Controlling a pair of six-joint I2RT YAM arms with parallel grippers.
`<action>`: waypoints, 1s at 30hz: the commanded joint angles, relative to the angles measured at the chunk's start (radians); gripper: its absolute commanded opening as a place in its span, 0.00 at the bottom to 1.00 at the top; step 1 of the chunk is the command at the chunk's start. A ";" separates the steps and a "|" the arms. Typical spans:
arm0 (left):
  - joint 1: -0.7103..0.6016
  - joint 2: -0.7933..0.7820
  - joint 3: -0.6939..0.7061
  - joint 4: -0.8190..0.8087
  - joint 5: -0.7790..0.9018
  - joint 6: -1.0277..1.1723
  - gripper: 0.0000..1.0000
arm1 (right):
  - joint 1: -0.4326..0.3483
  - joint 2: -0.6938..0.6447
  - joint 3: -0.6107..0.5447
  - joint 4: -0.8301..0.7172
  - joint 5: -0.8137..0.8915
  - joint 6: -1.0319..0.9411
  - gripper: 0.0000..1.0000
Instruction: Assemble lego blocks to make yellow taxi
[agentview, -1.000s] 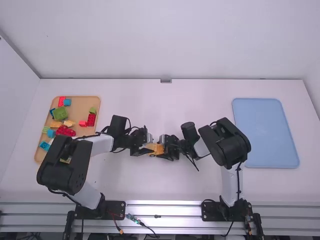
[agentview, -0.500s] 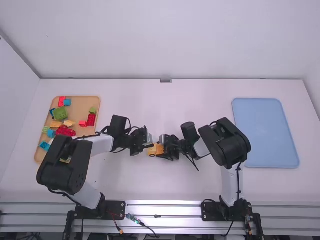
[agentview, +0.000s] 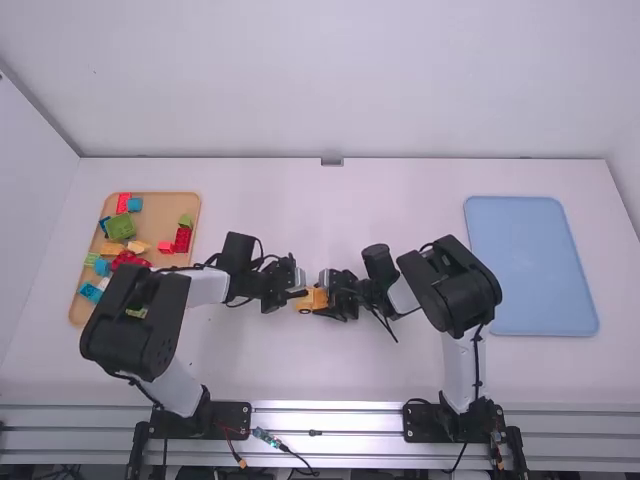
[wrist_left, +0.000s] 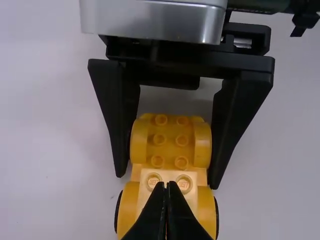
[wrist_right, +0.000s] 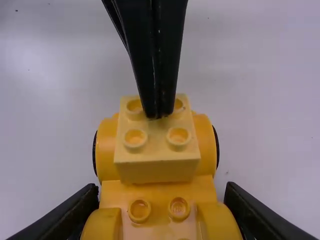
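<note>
Left gripper (agentview: 298, 293) and right gripper (agentview: 328, 291) meet at the yellow car (agentview: 312, 299) near the table's middle. In the left wrist view, the left gripper (wrist_left: 167, 184) is shut with bare fingertips, over a pale yellow brick (wrist_left: 168, 178) at one end of the car. The right wrist view has that brick (wrist_right: 157, 170) seated between the yellow fenders, the left gripper's joined tips over its far studs; whether they touch it I cannot tell. There the right gripper (wrist_right: 161, 190) is shut on the car body (wrist_right: 115, 192), one finger along each side.
At the left, a tan tray (agentview: 160, 205) holds several loose bricks, red, green, blue and yellow, partly under the left arm. A flat blue tray (agentview: 530, 265) lies on the right side. White walls stand at the back and left.
The left gripper has let go of the car's end, and its fingers have come together. Its upper arm has since shifted slightly right. The right arm and the car have stayed in place.
</note>
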 joint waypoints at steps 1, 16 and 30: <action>-0.002 0.019 0.010 -0.008 0.003 0.003 0.02 | -0.003 0.011 0.005 -0.002 -0.006 0.003 0.64; -0.031 0.101 0.010 0.009 -0.002 0.004 0.02 | -0.003 0.011 0.006 0.000 -0.006 0.003 0.64; -0.031 0.135 -0.014 -0.010 -0.179 -0.008 0.02 | -0.003 0.011 0.026 -0.028 -0.007 0.003 0.64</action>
